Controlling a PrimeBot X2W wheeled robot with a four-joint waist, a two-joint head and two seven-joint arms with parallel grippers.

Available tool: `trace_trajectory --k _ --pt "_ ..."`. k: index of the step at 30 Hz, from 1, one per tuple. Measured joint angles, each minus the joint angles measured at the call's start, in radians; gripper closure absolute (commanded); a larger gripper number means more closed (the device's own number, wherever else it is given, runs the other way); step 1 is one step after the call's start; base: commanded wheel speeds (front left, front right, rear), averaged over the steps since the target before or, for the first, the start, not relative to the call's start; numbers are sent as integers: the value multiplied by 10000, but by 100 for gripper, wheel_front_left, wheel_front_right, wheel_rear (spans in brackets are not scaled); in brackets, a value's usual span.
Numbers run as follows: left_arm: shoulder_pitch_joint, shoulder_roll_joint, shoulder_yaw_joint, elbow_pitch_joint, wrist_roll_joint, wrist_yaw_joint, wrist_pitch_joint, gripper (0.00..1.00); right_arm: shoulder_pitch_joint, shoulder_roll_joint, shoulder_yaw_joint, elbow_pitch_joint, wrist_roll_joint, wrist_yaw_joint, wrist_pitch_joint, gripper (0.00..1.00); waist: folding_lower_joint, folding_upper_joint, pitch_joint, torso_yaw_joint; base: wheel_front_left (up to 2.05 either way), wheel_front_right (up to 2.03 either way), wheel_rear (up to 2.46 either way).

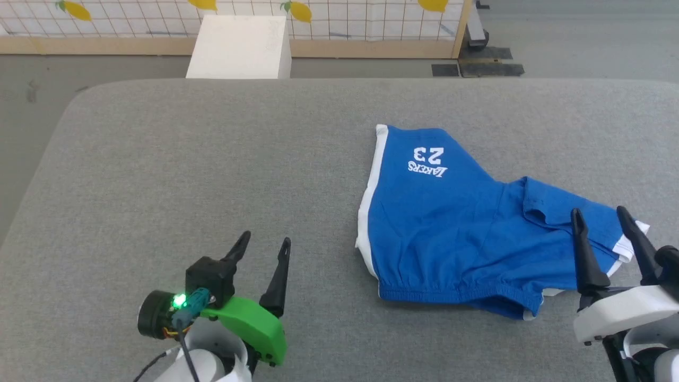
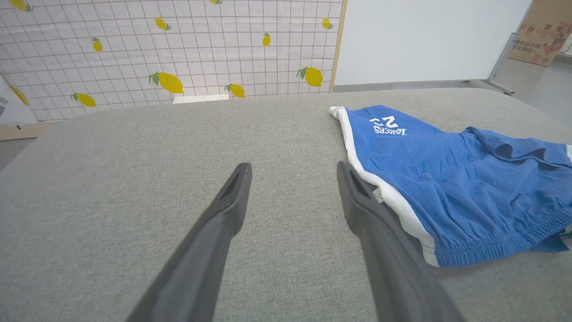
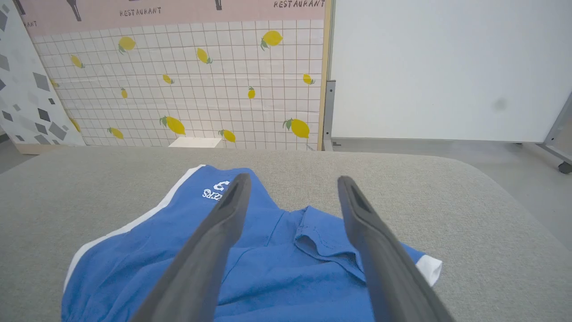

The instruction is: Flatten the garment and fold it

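Though left fingers (image 1: 278, 276) stand beside it, right fingers (image 1: 583, 254) overhang the garment (image 1: 451, 223).

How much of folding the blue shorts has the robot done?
Hardly any. The shorts lie on the grey table, one leg spread out, the other rumpled and doubled over. Nothing is in hand: the left gripper and right gripper are both open and empty. Smoothing the shorts flat and every fold are left.
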Motion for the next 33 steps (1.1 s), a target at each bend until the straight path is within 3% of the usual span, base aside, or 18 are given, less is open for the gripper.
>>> trace_trajectory --k 6,11,14,18,24,28,30,33 --pt "-402 -221 -558 -230 -337 -305 1522 0 -1 173 -598 -301 -267 0 -38 0 0 0 322 -178 0 0 0" --pt "-1389 -844 -1032 -134 -897 -612 3335 0 -33 249 -708 -414 -408 0 -59 0 0 0 732 -398 0 0 0" --pt "-1894 -1273 -965 201 -1446 -608 4176 0 -115 290 -688 -430 -439 0 -138 0 0 0 1023 -558 0 0 0" --pt "-2627 -1327 -1045 913 -1572 -416 5179 0 -128 357 -654 -405 -495 0 -270 0 0 0 1426 -791 0 0 0" --pt "-3203 -1329 -1080 1758 -1580 -295 5858 0 -239 422 -575 -293 -504 0 -518 0 0 0 2005 -1121 0 0 0" --pt "-3249 -1429 -1085 1929 -1824 -648 5875 0 -317 454 -516 -180 -510 0 -627 0 0 0 2341 -1298 0 0 0" --pt "-3281 -1430 -1106 1939 -1856 -800 5875 100 -317 460 -500 -115 -516 0 -662 0 0 0 2461 -1352 0 0 0" --pt "-3298 -1434 -1028 2006 -1902 -871 5728 100 -319 468 -476 -36 -562 0 -681 0 0 0 2538 -1364 0 0 0"
